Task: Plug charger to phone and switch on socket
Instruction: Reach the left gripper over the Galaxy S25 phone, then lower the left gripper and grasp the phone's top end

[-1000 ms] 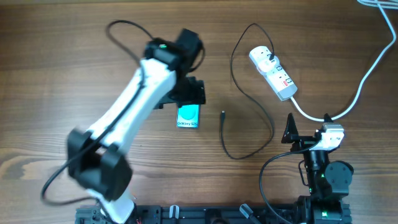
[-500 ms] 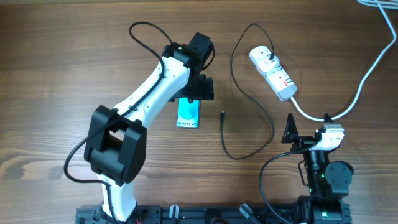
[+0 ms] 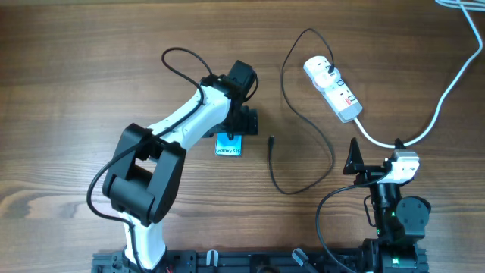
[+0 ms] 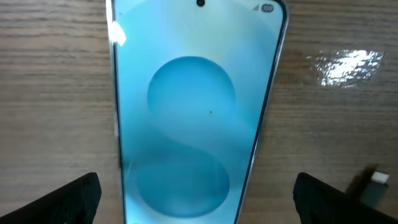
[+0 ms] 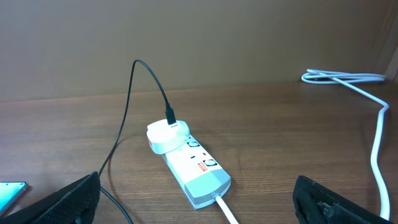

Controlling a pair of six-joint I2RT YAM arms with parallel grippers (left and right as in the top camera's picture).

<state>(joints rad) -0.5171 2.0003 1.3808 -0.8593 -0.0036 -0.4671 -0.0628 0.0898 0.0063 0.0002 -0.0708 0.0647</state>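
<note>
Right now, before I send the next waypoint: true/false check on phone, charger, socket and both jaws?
1. The charger has its plug tip in the phone. False: the tip lies on the table beside the phone, apart from it.
2. The left jaws stand open, one either side of the phone. True.
3. The charger's other end enters a white adapter on the socket. True.
4. The right jaws hold the charger. False: they are open, empty and clear of the cable.

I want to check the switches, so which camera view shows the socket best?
The right wrist view: the socket lies whole and largest there, its top face clear. The overhead view shows the socket small, from above. The left wrist view does not show it.
</note>
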